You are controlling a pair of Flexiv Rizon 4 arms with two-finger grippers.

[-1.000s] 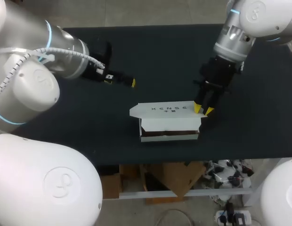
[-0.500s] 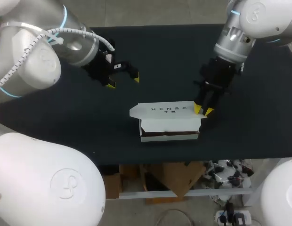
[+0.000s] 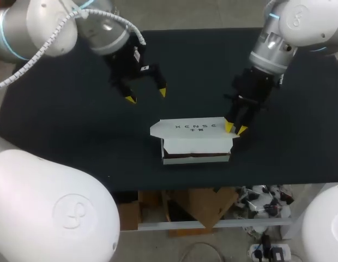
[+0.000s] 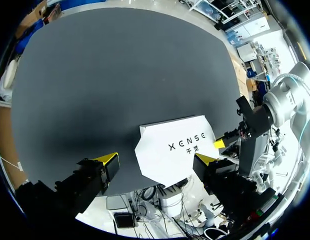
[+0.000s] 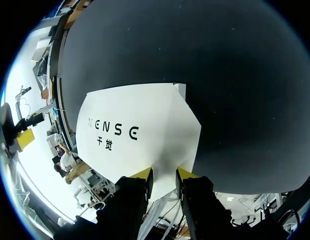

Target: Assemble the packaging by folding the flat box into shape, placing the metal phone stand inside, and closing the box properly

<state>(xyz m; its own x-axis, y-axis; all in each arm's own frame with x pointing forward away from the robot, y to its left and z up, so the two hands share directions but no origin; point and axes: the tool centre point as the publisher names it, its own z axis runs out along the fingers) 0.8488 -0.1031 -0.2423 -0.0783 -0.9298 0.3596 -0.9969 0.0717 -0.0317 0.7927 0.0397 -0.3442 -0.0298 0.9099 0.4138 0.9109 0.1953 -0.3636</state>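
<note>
The white box (image 3: 195, 145) stands near the table's front edge, its printed lid (image 3: 191, 127) lying flat on top. A dark strip (image 3: 193, 155) shows along the box's front face, and I cannot tell what it is. No phone stand is in sight. My right gripper (image 3: 234, 129) is at the lid's right end, partly open at the lid's edge (image 5: 167, 150), with a gap between its fingertips (image 5: 143, 174). My left gripper (image 3: 146, 95) hovers open behind the box's left part, touching nothing. In the left wrist view the lid (image 4: 177, 147) lies ahead of the left gripper (image 4: 157, 161).
Dark table cloth (image 3: 76, 136) surrounds the box on all sides. The table's front edge (image 3: 212, 185) runs just below the box. My right arm's gripper (image 4: 222, 144) shows beside the lid in the left wrist view.
My left arm has swung in from the left, its gripper moving right and turning to point down behind the box. The right gripper and the box have stayed put.
</note>
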